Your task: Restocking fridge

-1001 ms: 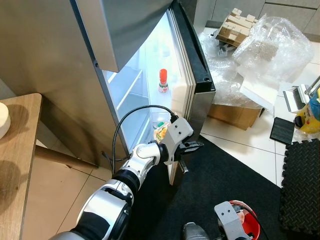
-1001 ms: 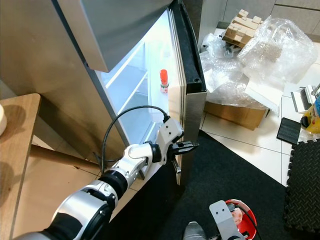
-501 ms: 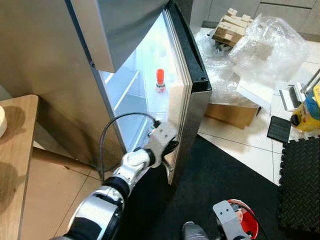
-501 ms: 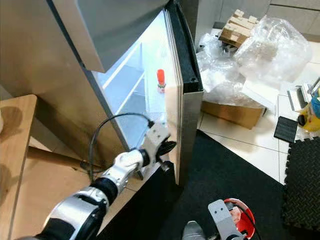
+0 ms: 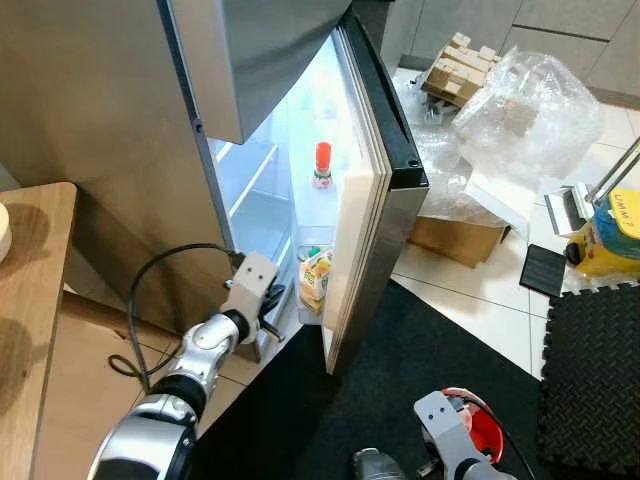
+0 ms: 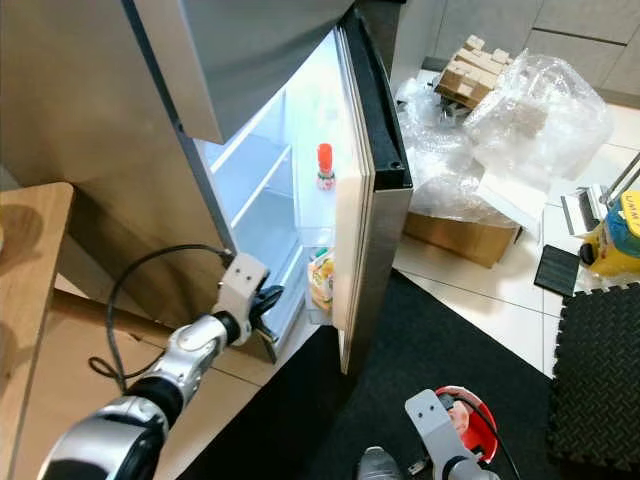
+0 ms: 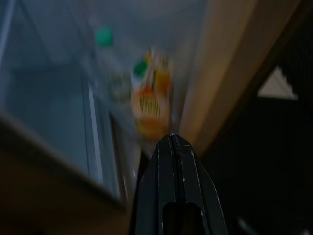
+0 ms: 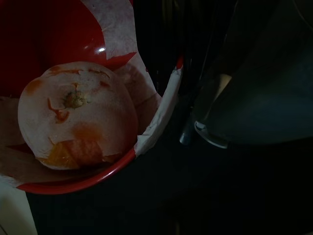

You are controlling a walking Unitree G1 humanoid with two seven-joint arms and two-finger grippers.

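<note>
Fingers pressed together and empty, left gripper hangs at the fridge bottom edge, beside the open door.

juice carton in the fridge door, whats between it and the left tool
Nothing stands between them. In the left eye view the left tool hangs beside the fridge's lower edge, and a bare gap of lit interior separates it from the juice carton on the door shelf.

The carton on the fridge door shelf is too blurred in the left wrist view to read its label, and the green-capped things beside it are smears. The right arm is cut off by the bottom edge, fingers hidden. The right wrist view is mostly murk beyond the red bowl.
</note>
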